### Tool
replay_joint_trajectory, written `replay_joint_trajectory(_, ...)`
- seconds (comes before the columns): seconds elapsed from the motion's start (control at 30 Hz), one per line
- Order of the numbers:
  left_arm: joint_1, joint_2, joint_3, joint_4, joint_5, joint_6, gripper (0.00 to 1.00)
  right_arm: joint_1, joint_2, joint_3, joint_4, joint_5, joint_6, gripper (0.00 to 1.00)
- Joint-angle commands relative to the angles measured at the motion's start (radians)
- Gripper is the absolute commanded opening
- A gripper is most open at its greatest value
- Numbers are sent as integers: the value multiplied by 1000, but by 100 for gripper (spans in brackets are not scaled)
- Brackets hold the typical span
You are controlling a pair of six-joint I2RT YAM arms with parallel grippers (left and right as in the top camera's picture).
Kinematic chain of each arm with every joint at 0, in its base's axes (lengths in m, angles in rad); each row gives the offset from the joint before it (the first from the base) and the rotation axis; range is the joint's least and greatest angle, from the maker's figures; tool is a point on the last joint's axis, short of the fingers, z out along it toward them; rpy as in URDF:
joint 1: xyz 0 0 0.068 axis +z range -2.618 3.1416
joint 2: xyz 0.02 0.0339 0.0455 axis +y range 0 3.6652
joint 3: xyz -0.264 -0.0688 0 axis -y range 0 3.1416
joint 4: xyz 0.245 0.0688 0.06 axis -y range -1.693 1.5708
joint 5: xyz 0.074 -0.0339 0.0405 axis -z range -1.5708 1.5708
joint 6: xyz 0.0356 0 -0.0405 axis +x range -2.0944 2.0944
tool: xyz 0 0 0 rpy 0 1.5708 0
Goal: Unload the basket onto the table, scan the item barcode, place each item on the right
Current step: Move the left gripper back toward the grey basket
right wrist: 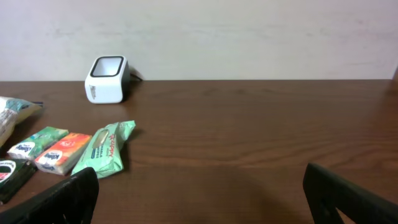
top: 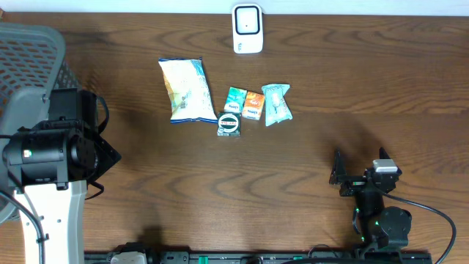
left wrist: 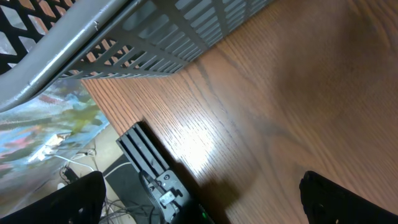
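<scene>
The right pincer (right wrist: 202,208) stands wide open and empty, low over the table (right wrist: 249,137), facing the goods. The left pincer (left wrist: 205,208) is likewise open and empty, near the grey basket (left wrist: 155,37) at the table edge. Mid-table lie a snack bag (top: 187,89), green pack (top: 235,99), orange pack (top: 253,105), dark pack (top: 229,123) and mint pouch (top: 276,103). The white scanner (top: 248,28) stands behind them, well apart from both pincers.

One white boxy plastic scanner (top: 248,28), one large white-and-yellow snack bag (top: 186,89), two small flat cartons, namely a green carton (top: 235,98) and an orange carton (top: 253,105), one mint-green wrapped pouch (top: 276,103), one dark round-labelled packet (top: 229,124), one grey mesh basket (top: 29,51).
</scene>
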Motion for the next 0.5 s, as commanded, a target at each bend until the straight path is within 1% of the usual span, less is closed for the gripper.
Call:
replay_joint_trajectory(0.0,5,-4,0,-5,-3,-13,98,-6,-1,-2,-4,2,6,99)
replay_joint_trajectory(0.27,5,-4,0,-5,-3,-13,98,-6,-1,-2,9,-3,10,99)
replay_joint_trajectory(0.3,5,-4,0,-5,-3,-13,98,-6,-1,-2,32,-29,40,99)
replay_joint_trajectory(0.33,5,-4,0,-5,-2,-13,98,-6,-1,-2,64,-79,97,99)
replay_joint_trajectory(0.47,5,-4,0,-5,-3,-13,98,-6,-1,-2,206,-394,473,99)
